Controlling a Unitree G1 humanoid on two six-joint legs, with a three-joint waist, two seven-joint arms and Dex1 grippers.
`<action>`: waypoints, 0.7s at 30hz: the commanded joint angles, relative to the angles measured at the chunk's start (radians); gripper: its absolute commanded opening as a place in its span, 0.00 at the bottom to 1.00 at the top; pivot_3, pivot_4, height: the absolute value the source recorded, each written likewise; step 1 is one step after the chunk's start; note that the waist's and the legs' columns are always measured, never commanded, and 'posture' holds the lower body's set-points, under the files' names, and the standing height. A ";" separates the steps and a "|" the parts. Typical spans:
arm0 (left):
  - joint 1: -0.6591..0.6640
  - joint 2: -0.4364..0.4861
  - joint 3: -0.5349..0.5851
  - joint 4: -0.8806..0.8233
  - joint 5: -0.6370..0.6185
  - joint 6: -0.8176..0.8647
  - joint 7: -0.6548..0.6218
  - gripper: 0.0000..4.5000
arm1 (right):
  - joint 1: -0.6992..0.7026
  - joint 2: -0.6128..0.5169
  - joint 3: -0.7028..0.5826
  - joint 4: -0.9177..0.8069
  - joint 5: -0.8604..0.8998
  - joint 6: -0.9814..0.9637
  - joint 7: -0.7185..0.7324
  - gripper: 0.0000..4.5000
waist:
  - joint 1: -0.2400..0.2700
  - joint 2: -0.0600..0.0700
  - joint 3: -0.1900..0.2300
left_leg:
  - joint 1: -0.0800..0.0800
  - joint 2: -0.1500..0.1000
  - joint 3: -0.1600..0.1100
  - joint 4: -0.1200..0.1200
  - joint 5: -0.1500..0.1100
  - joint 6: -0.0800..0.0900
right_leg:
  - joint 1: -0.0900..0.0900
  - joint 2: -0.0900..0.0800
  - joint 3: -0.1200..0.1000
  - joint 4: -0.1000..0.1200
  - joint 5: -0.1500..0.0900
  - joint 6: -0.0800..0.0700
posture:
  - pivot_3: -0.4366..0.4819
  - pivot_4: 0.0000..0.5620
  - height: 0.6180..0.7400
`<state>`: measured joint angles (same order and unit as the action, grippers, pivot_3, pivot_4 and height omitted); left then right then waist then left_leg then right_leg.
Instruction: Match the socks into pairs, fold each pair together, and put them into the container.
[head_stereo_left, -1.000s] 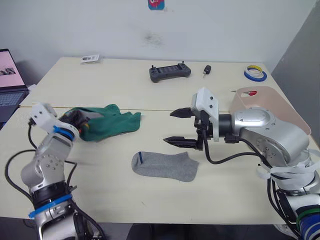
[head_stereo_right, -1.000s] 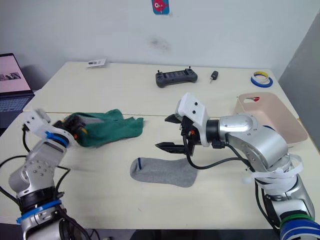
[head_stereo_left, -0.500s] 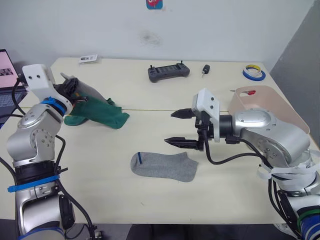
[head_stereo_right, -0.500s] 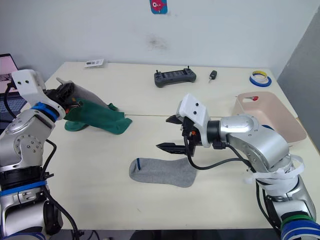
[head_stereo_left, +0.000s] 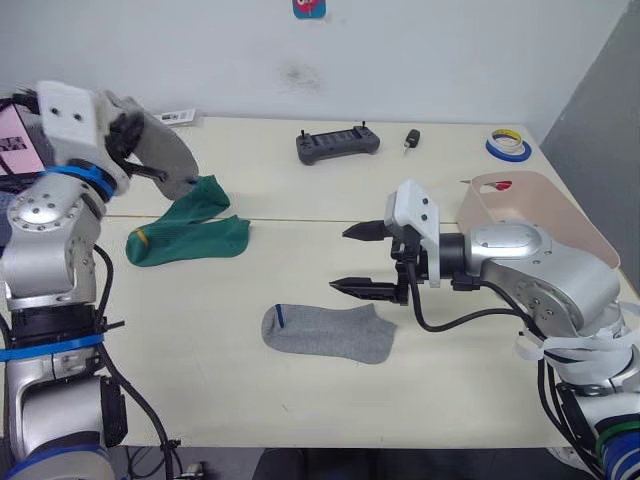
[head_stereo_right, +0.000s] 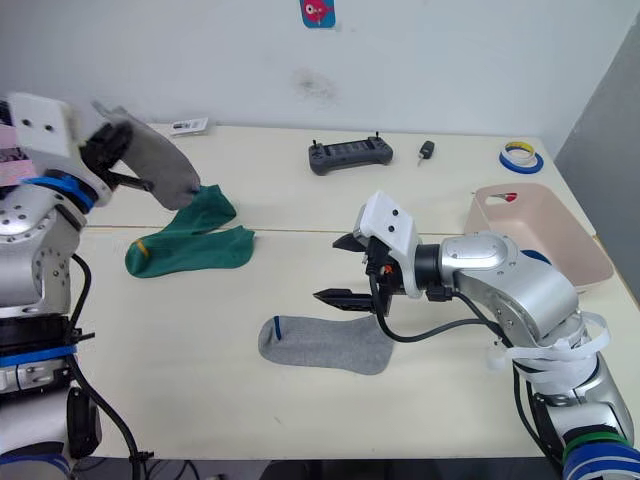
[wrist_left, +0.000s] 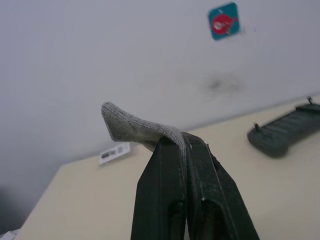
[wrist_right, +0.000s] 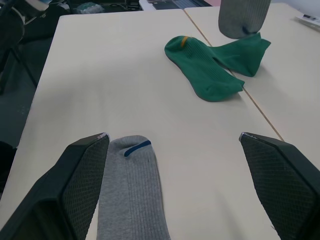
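My left gripper (head_stereo_left: 135, 152) is raised over the table's far left, shut on a grey sock (head_stereo_left: 165, 160) that hangs from it; the left wrist view shows the sock (wrist_left: 135, 127) pinched between the shut fingers. Below it, two green socks (head_stereo_left: 185, 232) lie overlapped on the table. A second grey sock (head_stereo_left: 330, 332) with a blue toe stripe lies flat near the front middle. My right gripper (head_stereo_left: 342, 258) hovers open above and behind its cuff end. The pink-beige container (head_stereo_left: 560, 215) stands at the right edge.
A dark controller (head_stereo_left: 338, 144), a key fob (head_stereo_left: 412, 138) and a tape roll (head_stereo_left: 510, 146) lie along the far edge, with a small card (head_stereo_left: 180, 117) at the far left. A laptop (head_stereo_left: 12, 150) sits beyond the left edge. A small red thing (head_stereo_left: 503, 186) lies behind the container.
My left gripper has risen and swung back, lifting the grey sock off the green socks, which now lie spread on the table. The right arm has barely moved.
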<state>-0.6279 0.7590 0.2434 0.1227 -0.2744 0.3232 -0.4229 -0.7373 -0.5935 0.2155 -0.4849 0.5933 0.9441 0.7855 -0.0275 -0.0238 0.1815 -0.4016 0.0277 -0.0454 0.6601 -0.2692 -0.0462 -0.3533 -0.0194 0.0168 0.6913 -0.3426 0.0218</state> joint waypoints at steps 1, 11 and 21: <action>0.040 -0.004 -0.042 -0.096 0.037 -0.043 -0.036 0.00 | 0.008 -0.008 -0.032 -0.035 0.010 -0.013 0.001 1.00 | 0.000 0.000 0.000 | 0.000 0.000 0.000 0.000 0.000 0.000 | 0.000 0.000 0.000 0.000 0.000 0.000 | 0.48 0.27 1.00; 0.155 -0.217 -0.247 -0.215 0.095 0.014 -0.030 0.00 | 0.090 -0.081 -0.078 -0.065 0.012 0.011 -0.012 1.00 | 0.005 0.000 0.000 | -0.001 0.000 -0.001 0.000 -0.002 0.003 | 0.001 0.000 -0.001 -0.001 0.000 0.000 | 0.48 0.27 1.00; 0.089 -0.412 -0.440 -0.058 0.212 -0.035 -0.054 0.00 | 0.172 -0.163 -0.119 -0.095 0.005 0.021 -0.034 1.00 | 0.001 0.000 0.000 | -0.001 0.000 0.000 0.001 -0.002 0.004 | 0.001 0.001 0.000 -0.001 0.000 0.000 | 0.48 0.27 1.00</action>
<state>-0.5229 0.3555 -0.1901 0.0730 -0.0782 0.3168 -0.4725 -0.5626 -0.7480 0.1347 -0.5456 0.5919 0.9663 0.7583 -0.0266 -0.0237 0.1815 -0.4023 0.0274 -0.0458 0.6606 -0.2711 -0.0425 -0.3526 -0.0183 0.0171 0.6909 -0.3426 0.0218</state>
